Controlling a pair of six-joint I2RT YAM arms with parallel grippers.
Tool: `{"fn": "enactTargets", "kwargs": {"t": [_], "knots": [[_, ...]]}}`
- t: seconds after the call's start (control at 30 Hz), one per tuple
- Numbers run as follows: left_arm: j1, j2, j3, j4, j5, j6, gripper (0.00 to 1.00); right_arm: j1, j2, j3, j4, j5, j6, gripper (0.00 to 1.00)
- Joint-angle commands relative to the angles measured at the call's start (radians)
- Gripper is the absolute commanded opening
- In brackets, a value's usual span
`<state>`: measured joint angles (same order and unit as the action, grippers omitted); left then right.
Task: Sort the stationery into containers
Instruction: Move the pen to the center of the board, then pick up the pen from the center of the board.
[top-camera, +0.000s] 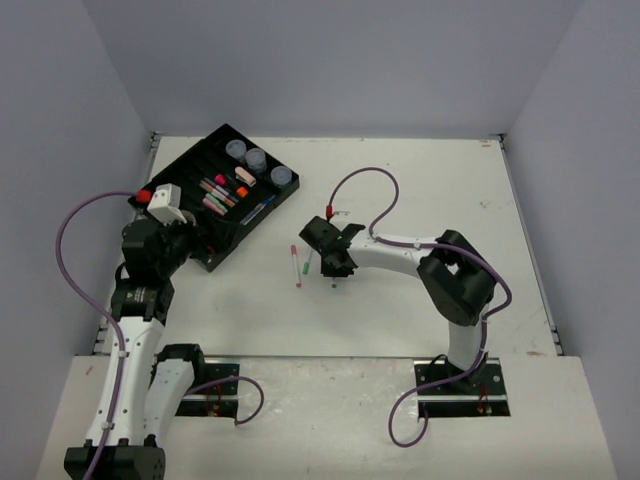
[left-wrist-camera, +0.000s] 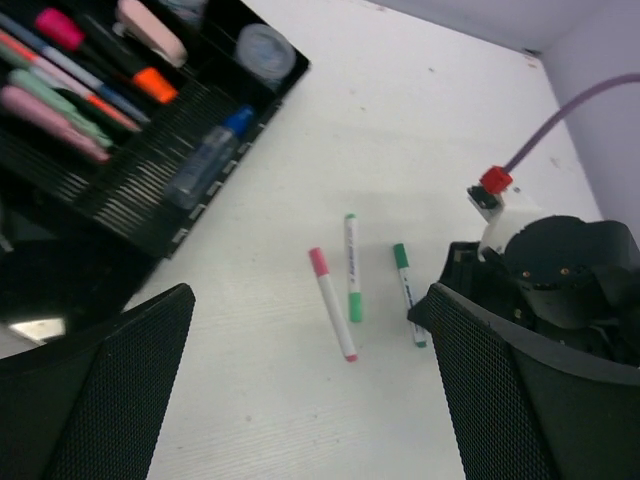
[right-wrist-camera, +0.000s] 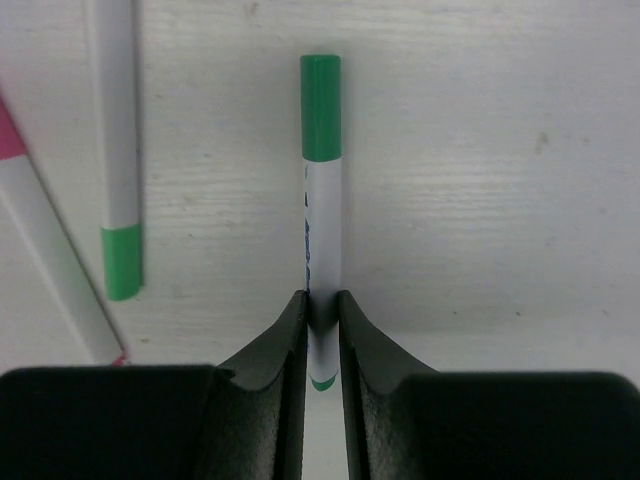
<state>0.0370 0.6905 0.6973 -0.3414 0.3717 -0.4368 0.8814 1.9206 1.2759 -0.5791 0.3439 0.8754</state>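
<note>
My right gripper (right-wrist-camera: 321, 305) is down on the table, its jaws pressed against both sides of a white pen with a green cap (right-wrist-camera: 321, 200); the same pen (left-wrist-camera: 408, 292) lies flat in the left wrist view. Left of it lie a second green-ended pen (right-wrist-camera: 120, 150) and a pink-capped pen (right-wrist-camera: 40, 250), also seen from above (top-camera: 296, 266). The black divided tray (top-camera: 190, 160) at far left holds three round jars (top-camera: 256, 159), several markers and a blue pen (left-wrist-camera: 210, 155). My left gripper (left-wrist-camera: 300, 330) hovers open by the tray's near corner, holding nothing.
Grey walls enclose the white table on three sides. My right arm (top-camera: 450, 275) bends across the middle right. A purple cable (top-camera: 365, 190) loops above the right gripper. A pink-white stapler-like piece (left-wrist-camera: 150, 30) lies in the tray.
</note>
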Motion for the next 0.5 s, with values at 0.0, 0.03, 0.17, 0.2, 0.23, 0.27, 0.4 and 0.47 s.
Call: {"fn": "enactTargets", "kwargs": {"t": [0.0,0.03,0.17,0.2,0.23,0.27,0.4,0.47], "knots": [[-0.034,0.047,-0.140,0.414,0.350,-0.247,1.00,0.020,-0.181,-0.032,-0.025,0.095,-0.016,0.00],[-0.065,0.057,-0.162,0.485,0.365,-0.284,1.00,0.031,-0.214,-0.041,-0.005,0.085,-0.038,0.00],[-0.277,0.151,-0.200,0.746,0.356,-0.397,1.00,0.075,-0.420,-0.180,0.209,-0.075,-0.181,0.00],[-0.320,0.166,-0.203,0.796,0.347,-0.430,1.00,0.081,-0.491,-0.237,0.294,-0.129,-0.213,0.00],[-0.351,0.172,-0.210,0.835,0.326,-0.453,1.00,0.083,-0.562,-0.278,0.375,-0.181,-0.235,0.00],[-0.381,0.169,-0.219,0.876,0.303,-0.474,1.00,0.083,-0.635,-0.328,0.451,-0.205,-0.253,0.00],[-0.461,0.165,-0.222,0.955,0.240,-0.499,1.00,0.084,-0.837,-0.497,0.645,-0.308,-0.300,0.00],[-0.490,0.180,-0.224,1.005,0.225,-0.506,0.99,0.085,-0.911,-0.543,0.749,-0.416,-0.334,0.00]]}}
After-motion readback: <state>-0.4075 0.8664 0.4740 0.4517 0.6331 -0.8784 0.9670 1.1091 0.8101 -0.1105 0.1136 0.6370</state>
